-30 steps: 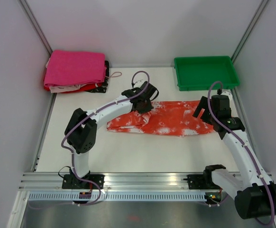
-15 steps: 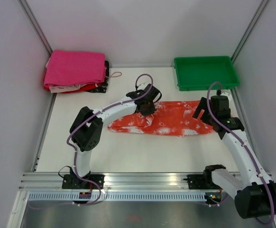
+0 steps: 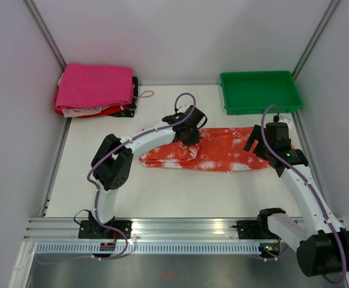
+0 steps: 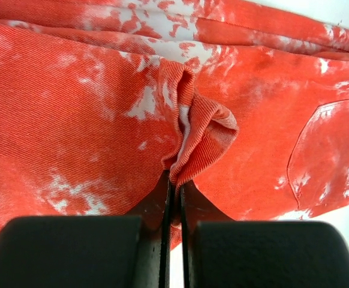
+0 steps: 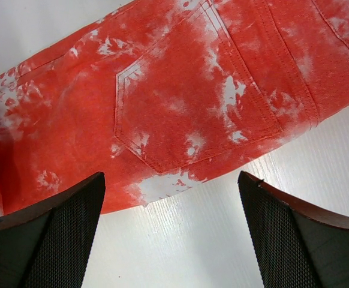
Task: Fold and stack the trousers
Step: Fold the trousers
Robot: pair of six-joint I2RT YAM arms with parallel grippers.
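**Thin pinch, loose end: where the fold could fail**

At the far left corner of the tabletop (image 3: 162,186), a folded pink cloth (image 3: 95,86) is sitting on top of a small pile (image 3: 90,110), well apart from the work. Judging by the task, that is likely where the stack is growing.

Moving right, the left hand (image 4: 173,180) is pinching a small ridge of the trousers (image 3: 222,150), its jaws closed nearly flat together. The wrist view is showing only a narrow bunch of fabric caught there, puckering up from the cloth around it. The trousers are lying lengthwise across the middle of the tabletop, with the back pocket (image 5: 186,108) and waist toward the right.

The main risk is that so little cloth is being held. If the arm is pulling fast, the ridge may be sliding out of the jaws. Or only the top layer may be coming along, leaving the layer beneath behind and giving a crooked fold.

Further right, the right hand (image 5: 170,180) is standing wide open above the waist end, gripping nothing. With that end unpinned, the whole garment may be dragging across the tabletop instead of folding over itself.

At the far right, the green tray (image 3: 259,90) is sitting near the waist end, so cloth flung that way could be landing on its rim.
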